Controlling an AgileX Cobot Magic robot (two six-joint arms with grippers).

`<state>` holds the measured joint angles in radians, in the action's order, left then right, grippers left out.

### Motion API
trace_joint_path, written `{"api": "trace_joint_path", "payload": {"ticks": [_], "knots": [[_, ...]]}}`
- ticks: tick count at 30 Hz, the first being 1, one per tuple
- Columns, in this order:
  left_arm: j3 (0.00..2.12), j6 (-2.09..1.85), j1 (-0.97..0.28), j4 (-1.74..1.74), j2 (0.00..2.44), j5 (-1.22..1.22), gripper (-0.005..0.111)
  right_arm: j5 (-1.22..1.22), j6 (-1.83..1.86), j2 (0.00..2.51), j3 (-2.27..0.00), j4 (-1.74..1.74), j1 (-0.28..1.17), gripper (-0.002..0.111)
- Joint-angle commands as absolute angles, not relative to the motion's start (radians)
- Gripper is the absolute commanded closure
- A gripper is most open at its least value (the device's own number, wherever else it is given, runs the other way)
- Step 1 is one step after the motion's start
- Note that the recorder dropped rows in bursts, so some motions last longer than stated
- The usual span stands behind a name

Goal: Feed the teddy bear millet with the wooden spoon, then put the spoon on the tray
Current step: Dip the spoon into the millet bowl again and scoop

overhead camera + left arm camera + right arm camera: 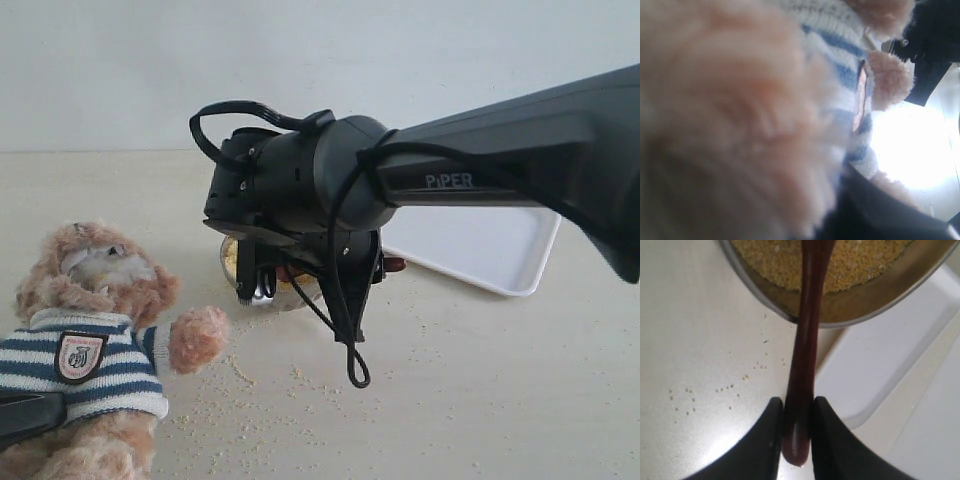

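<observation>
Glossy dark-wood spoon point(807, 340), slim handle clamped by the right gripper point(797, 407); far end, cut off, over granular yellow millet point(855, 260) in a round bowl point(875, 297) beside the smooth white tray point(480, 250). Fluffy bear point(95, 350) at left; blurred fur hides the left gripper point(25, 418), its opening unreadable.

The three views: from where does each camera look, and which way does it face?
Exterior: off the arms, facing the table; bear, tray, right arm show.
Left wrist: against the bear's fur; no own part clear.
Right wrist: along the spoon into the millet bowl; right gripper clamps it.
Shared: exterior and right wrist show the tray.
</observation>
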<state>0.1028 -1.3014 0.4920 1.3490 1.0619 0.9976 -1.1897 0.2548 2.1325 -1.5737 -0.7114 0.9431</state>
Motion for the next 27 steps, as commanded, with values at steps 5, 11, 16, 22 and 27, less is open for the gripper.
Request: {"api": "trace_joint_path", "payload": {"ticks": [5, 11, 16, 22, 27], "knots": [[0.103, -1.309, 0.495, 1.372, 1.055, 1.02, 0.102, -1.221, 0.301, 2.127, -1.698, -0.569, 0.938, 0.108], [0.103, -1.309, 0.495, 1.372, 1.055, 1.02, 0.102, -1.221, 0.31, 2.127, -1.707, -0.549, 0.927, 0.108], [0.103, -1.309, 0.495, 1.372, 1.055, 1.02, 0.102, -1.221, 0.302, 2.126, -1.707, -0.532, 0.905, 0.108], [0.103, -1.309, 0.495, 1.372, 1.055, 1.02, 0.102, -1.221, 0.294, 2.126, -1.707, -0.513, 0.854, 0.108], [0.103, -1.309, 0.495, 1.372, 1.055, 1.02, 0.102, -1.221, 0.292, 2.126, -1.707, -0.41, 0.814, 0.108]]}}
